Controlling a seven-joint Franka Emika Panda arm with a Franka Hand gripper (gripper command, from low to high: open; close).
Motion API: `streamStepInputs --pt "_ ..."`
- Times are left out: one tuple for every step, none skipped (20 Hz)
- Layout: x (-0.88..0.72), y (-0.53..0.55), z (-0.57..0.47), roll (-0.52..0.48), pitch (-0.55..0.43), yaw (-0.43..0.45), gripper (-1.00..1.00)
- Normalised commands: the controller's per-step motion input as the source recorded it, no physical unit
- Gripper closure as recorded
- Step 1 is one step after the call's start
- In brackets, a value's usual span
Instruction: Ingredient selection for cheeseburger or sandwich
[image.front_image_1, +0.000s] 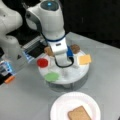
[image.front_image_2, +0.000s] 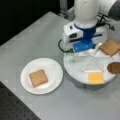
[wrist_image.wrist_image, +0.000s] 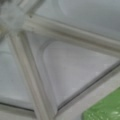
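The ingredients lie in a round white divided tray (image.front_image_1: 75, 75). They are a red tomato disc (image.front_image_1: 42, 62), green lettuce (image.front_image_1: 51, 76), a yellow cheese square (image.front_image_1: 84, 59), a dark patty (image.front_image_1: 75, 48) and a toast square (image.front_image_2: 110, 46). My gripper (image.front_image_1: 65, 69) hangs low over the tray's middle, above a bare compartment (wrist_image.wrist_image: 75, 72) next to the lettuce (wrist_image.wrist_image: 105, 110). I see nothing in its grasp. The sandwich is a single brown toast square (image.front_image_1: 79, 113) lying on the white plate (image.front_image_1: 62, 105). The same toast (image.front_image_2: 38, 77) shows in both front views.
The tray stands raised on a grey table (image.front_image_2: 37, 37), with thin white dividers (wrist_image.wrist_image: 30, 75) between its compartments. The plate (image.front_image_2: 52, 67) sits close to the tray's rim. The arm's base and cables stand at a front view's left (image.front_image_1: 10, 50). An orange item (image.front_image_1: 9, 79) lies there.
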Motion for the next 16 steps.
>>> streamStepInputs --pt "0.12 -0.21 0.37 -0.005 0.164 -0.353 -1.00" --pt "0.12 -0.24 0.33 0.009 0.145 -0.347 -1.00" --pt "0.13 -0.27 0.28 0.004 0.074 -0.344 -1.00" --pt "0.14 -0.29 0.23 -0.022 0.049 -0.323 -1.00" --pt "0.14 -0.32 0.20 -0.050 0.044 -0.306 -1.00" --pt "0.13 -0.34 0.18 -0.060 0.103 -0.354 -1.00" --pt "0.12 -0.35 0.18 -0.042 0.169 -0.384 -1.00" --pt "0.12 -0.33 0.18 -0.036 0.191 -0.352 -1.00" --pt "0.12 -0.32 0.18 -0.020 0.209 -0.356 -1.00" --pt "0.12 -0.31 0.17 0.000 0.208 -0.386 -1.00" --pt "0.12 -0.30 0.16 0.014 0.185 -0.436 -1.00" --pt "0.13 -0.30 0.15 0.041 0.182 -0.461 -1.00" --pt "0.15 -0.29 0.15 0.076 0.211 -0.466 -1.00" --pt "0.16 -0.28 0.14 0.116 0.183 -0.570 -1.00" --pt "0.17 -0.25 0.14 0.123 0.172 -0.619 -1.00" --pt "0.19 -0.22 0.13 0.119 0.166 -0.572 -1.00"
